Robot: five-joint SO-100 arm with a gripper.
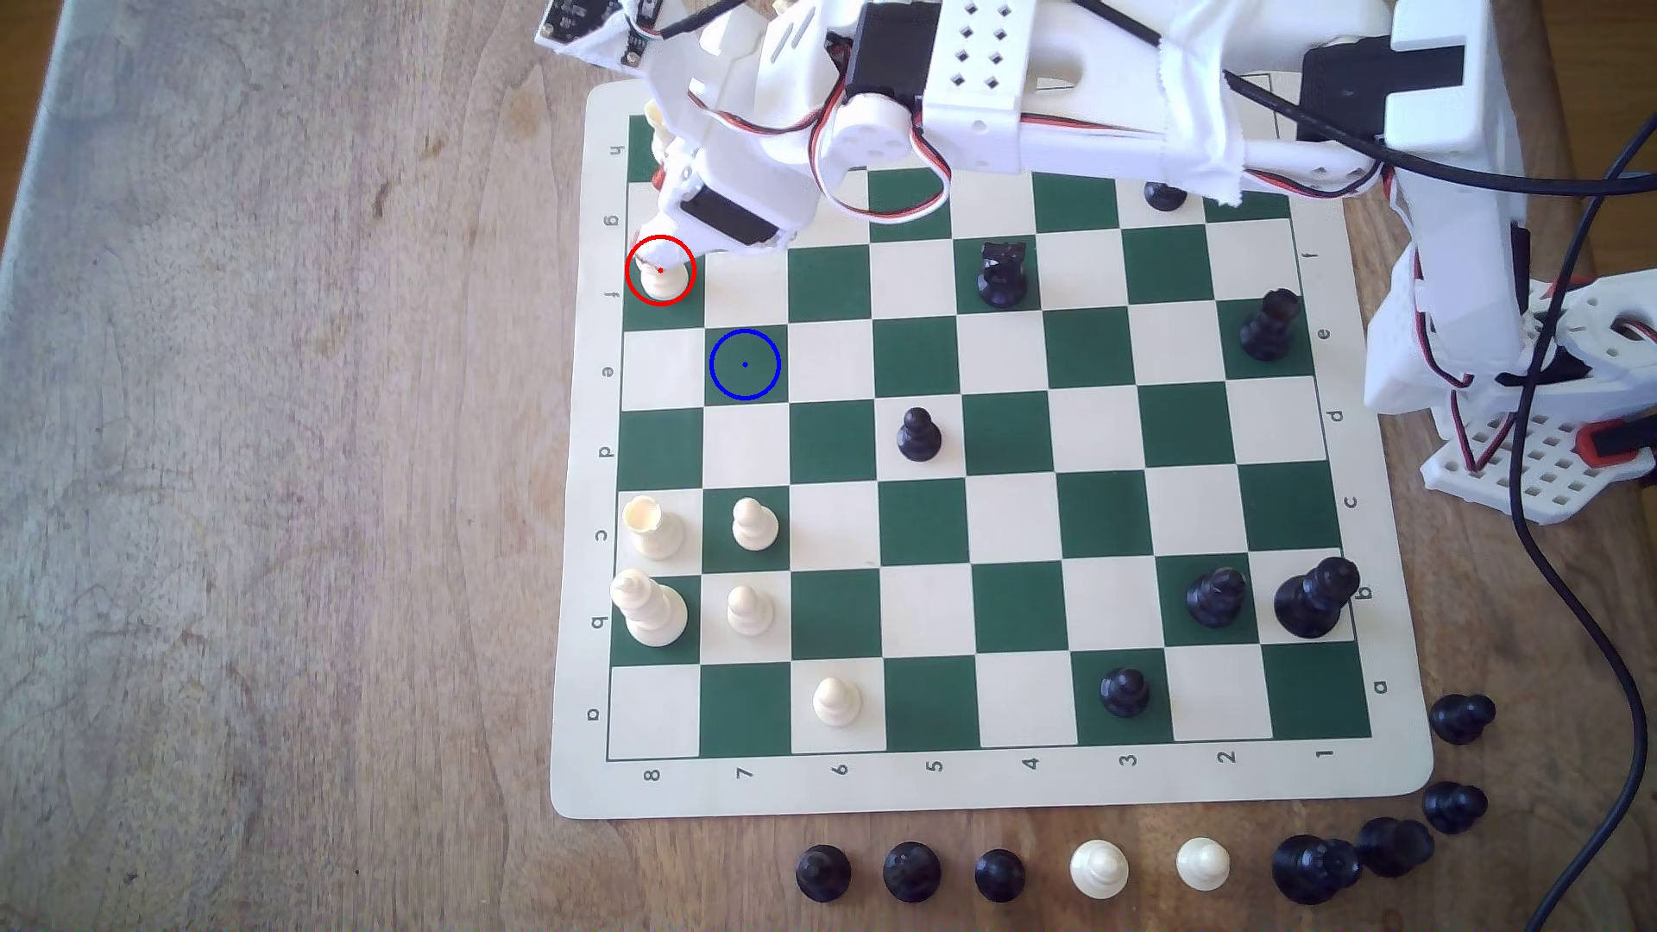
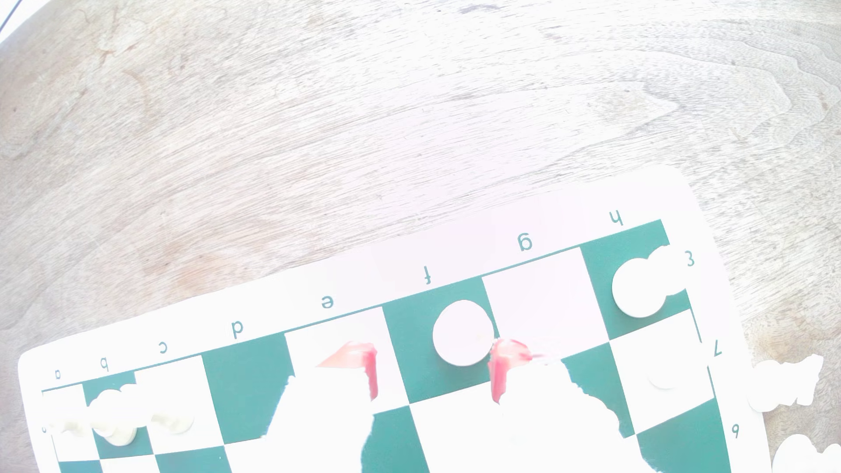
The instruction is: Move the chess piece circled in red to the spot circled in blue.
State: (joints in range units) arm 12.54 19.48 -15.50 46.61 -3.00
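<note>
The white arm's red-tipped gripper (image 2: pixel 434 370), jaws spread, flanks the cream-white pointed plastic chess piece (image 1: pixel 664 280) on its red-ringed square; grasp, lift and transfer to the blue-ringed green spot (image 1: pixel 745 364) remain.

Setting: hobby or home robotics workspace. Evidence: a worn wooden table (image 1: pixel 269 448) carrying a roll-up green-and-cream chess mat (image 1: pixel 986 789), a white 3D-printed arm (image 1: pixel 1076 90) with exposed servo wiring, and a loose black cable (image 1: pixel 1569 582) crossing the tabletop.
</note>
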